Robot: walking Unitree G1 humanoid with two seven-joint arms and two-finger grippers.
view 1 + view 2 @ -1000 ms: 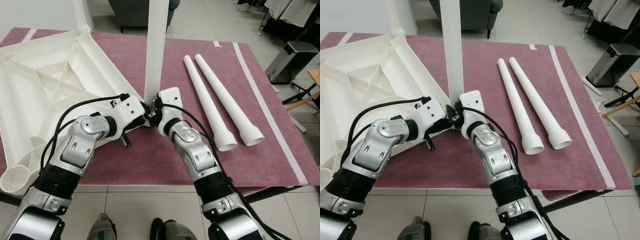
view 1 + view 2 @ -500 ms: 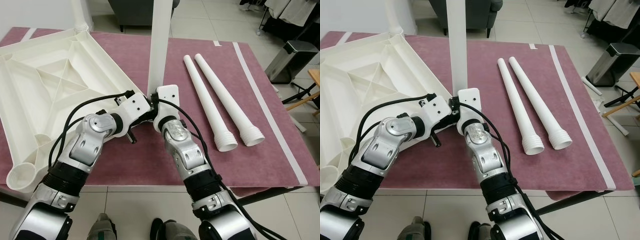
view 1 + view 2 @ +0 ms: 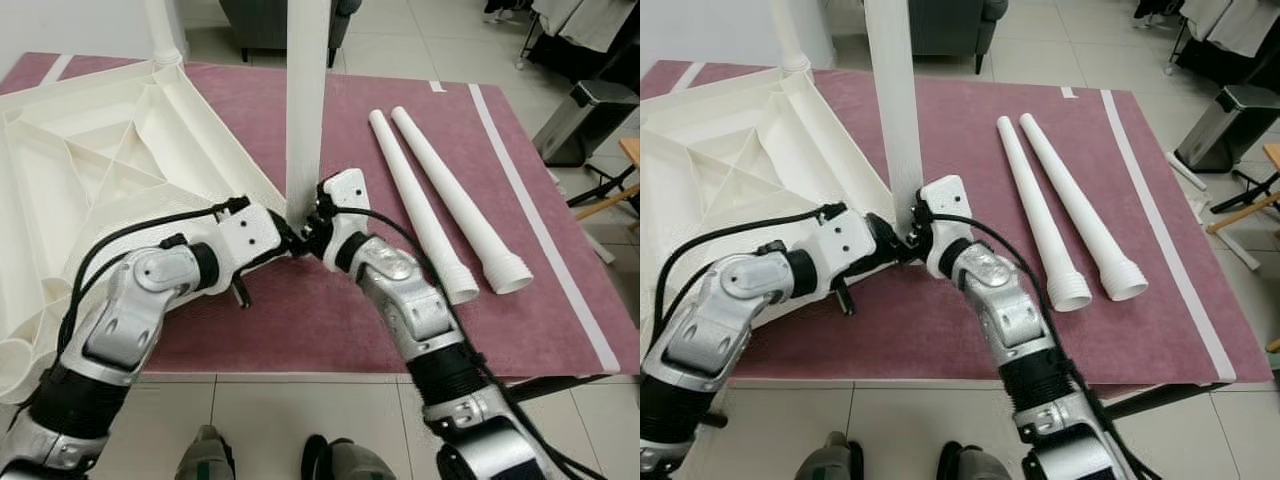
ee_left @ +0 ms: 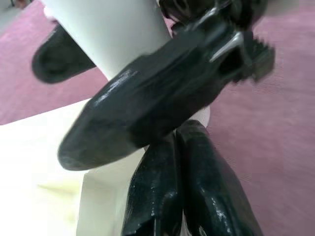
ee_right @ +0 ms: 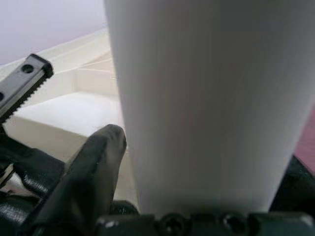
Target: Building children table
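1. Beside the closed, empty left gripper (image 3: 290, 240), the right gripper (image 3: 312, 226) clamps the upright table leg (image 3: 305, 100) at its base.
2. It stands at the upturned tabletop (image 3: 100, 160) near-right corner — two loose legs (image 3: 440, 200) lie right.

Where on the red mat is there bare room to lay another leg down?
Bare mat runs along the near edge, and a strip lies between the upright leg and two loose legs. It is crowded where both grippers meet at the tabletop corner.

White leg (image 3: 305, 100) upright on tabletop (image 3: 100, 170)
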